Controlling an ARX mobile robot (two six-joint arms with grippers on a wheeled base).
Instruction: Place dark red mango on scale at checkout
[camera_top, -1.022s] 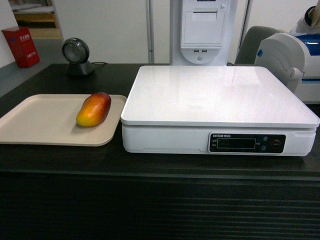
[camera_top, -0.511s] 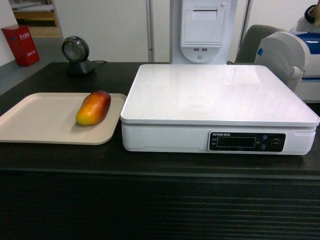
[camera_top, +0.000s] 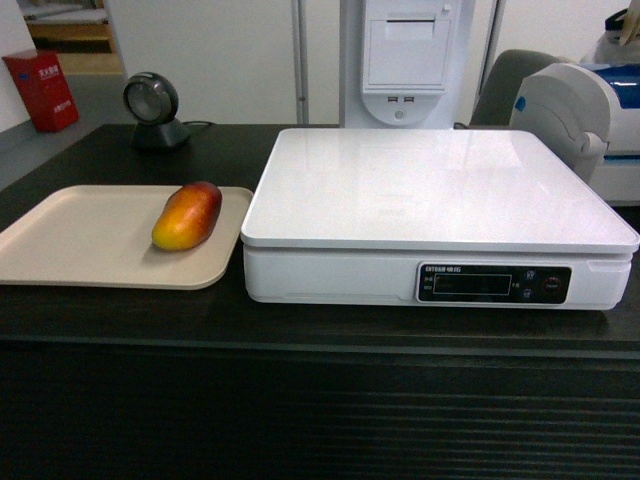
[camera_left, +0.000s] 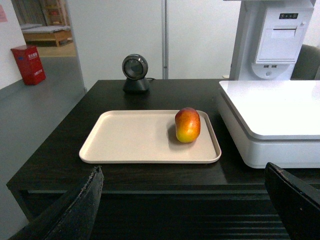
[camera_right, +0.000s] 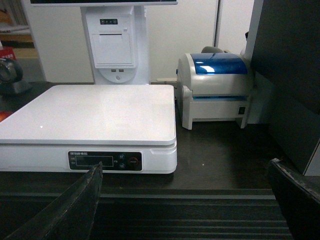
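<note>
The dark red mango (camera_top: 187, 217) (camera_left: 187, 125) lies on the right part of a flat beige tray (camera_top: 80, 240) (camera_left: 130, 137), red end away from me, yellow end toward me. To its right stands the white scale (camera_top: 440, 190) (camera_left: 280, 112) (camera_right: 90, 112) with nothing on its platter. Both rest on the dark checkout counter (camera_top: 320, 400) with its ribbed front. My left gripper (camera_left: 182, 172) is open, held in front of the counter's edge, short of the tray. My right gripper (camera_right: 185, 170) is open too, in front of the scale's right corner. Neither gripper shows in the head view.
A round black scanner (camera_top: 152, 112) (camera_left: 135, 73) stands at the counter's back left. A white-grey printer with blue trim (camera_top: 585, 115) (camera_right: 217, 90) sits right of the scale. A white kiosk column (camera_top: 405, 60) rises behind. A red box (camera_top: 42, 92) stands on the floor at far left.
The head view has shifted very slightly; the mango, tray and scale stay where they were.
</note>
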